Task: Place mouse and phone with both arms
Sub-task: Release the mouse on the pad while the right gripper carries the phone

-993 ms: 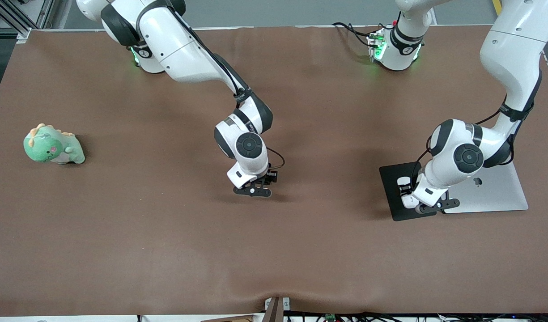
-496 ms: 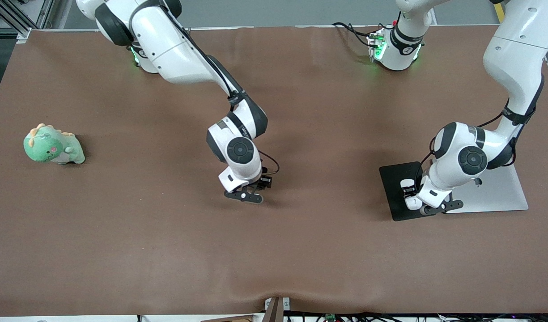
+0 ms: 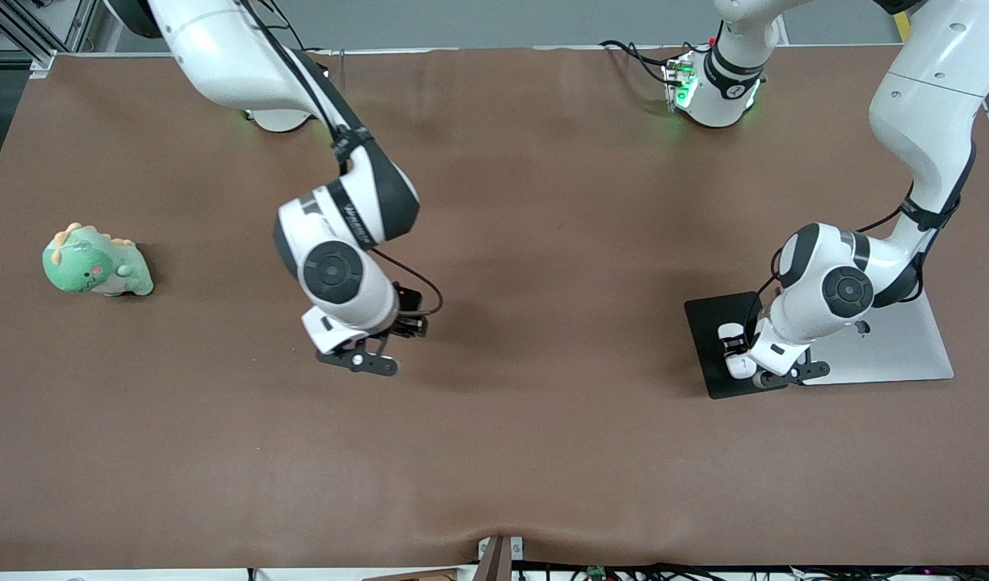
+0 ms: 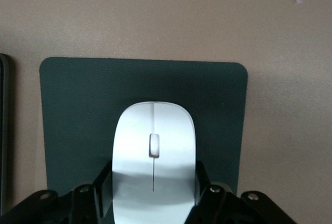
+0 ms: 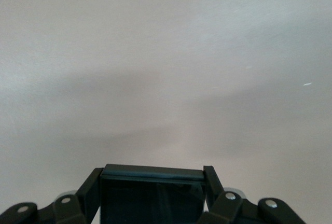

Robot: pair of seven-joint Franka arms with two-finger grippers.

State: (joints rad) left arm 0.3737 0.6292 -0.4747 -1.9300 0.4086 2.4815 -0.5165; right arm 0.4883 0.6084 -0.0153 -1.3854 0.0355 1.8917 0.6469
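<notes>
White mouse (image 4: pixel 153 156) gripped by left hand (image 4: pixel 153 203) over pad (image 4: pixel 72 110) | right hand (image 5: pixel 153 203) grips phone (image 5: pixel 151 193) over table (image 3: pixel 542 452)

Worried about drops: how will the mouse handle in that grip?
The mouse looks glossy and curved, so it may slip between the left gripper fingers. It seems rigid and light. Set flat on the mouse pad, it likely won't roll.
</notes>
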